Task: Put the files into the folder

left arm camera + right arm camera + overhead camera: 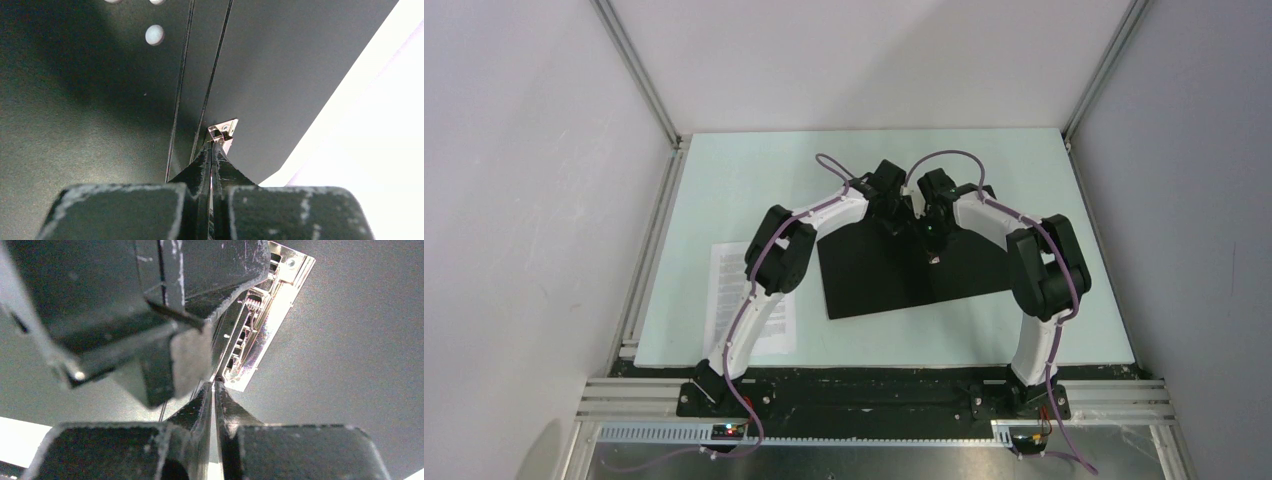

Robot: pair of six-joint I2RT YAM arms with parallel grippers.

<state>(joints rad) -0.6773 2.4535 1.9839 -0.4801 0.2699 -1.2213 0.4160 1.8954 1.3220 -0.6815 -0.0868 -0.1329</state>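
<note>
Where the matte black folder (874, 280) creases, its shiny metal clip (264, 307) gleams.

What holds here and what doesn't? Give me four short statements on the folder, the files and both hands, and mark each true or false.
1. The folder lies open with its black inside facing up. True.
2. The files are already inside the folder. False: they lie on the table to the left of the folder, partly hidden by the left arm.
3. The left hand is shut, with its tips at the metal clip. True.
4. The right hand is spread wide over the files. False: its fingers are closed together, right beside the metal clip on the folder.
</note>
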